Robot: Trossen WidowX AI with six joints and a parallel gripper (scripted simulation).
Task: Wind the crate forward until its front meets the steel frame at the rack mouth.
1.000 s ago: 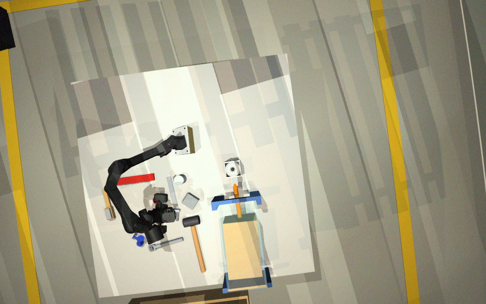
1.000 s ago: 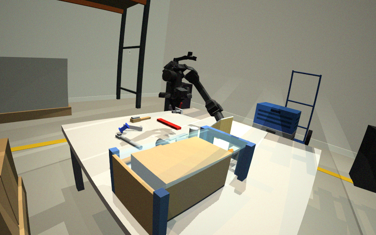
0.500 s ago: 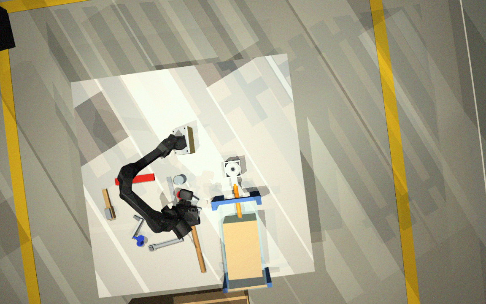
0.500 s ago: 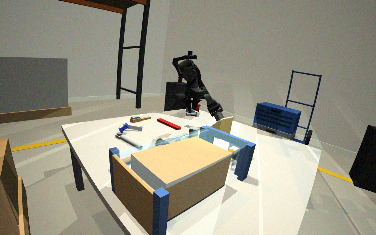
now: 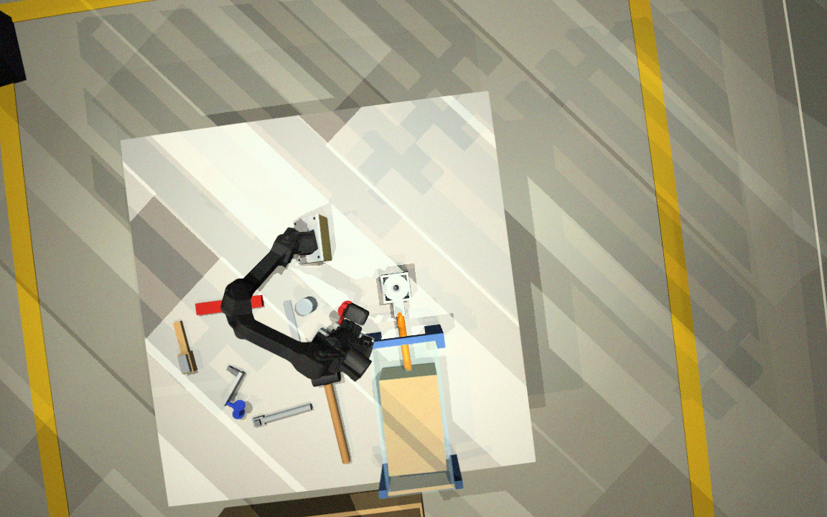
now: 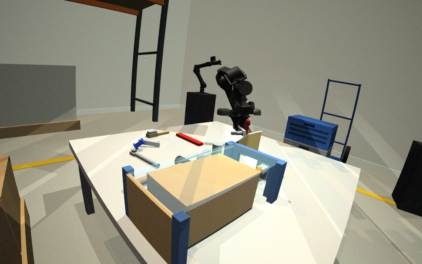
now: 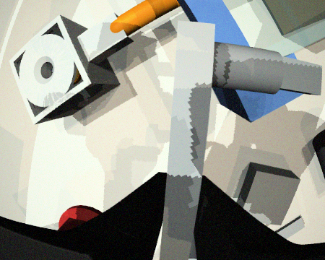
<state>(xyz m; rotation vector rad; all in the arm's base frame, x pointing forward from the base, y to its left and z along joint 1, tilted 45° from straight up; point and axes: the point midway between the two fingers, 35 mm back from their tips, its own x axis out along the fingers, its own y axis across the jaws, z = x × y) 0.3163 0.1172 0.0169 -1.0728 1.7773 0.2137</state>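
My gripper is shut on the winch handle, a grey flat bar with a red knob near my fingers. Its round shaft with the square key points sideways, to the right in the wrist view, above the bench. The winch is a white box with a round hole on top, off to the left of the handle in the wrist view. An orange strap runs from it to the crate, which sits flat with a gap behind the blue steel frame.
A mallet, a wrench, a blue tool, a brush, a red bar and a round can lie or stand around the arm. A grey block is right of my fingers in the wrist view.
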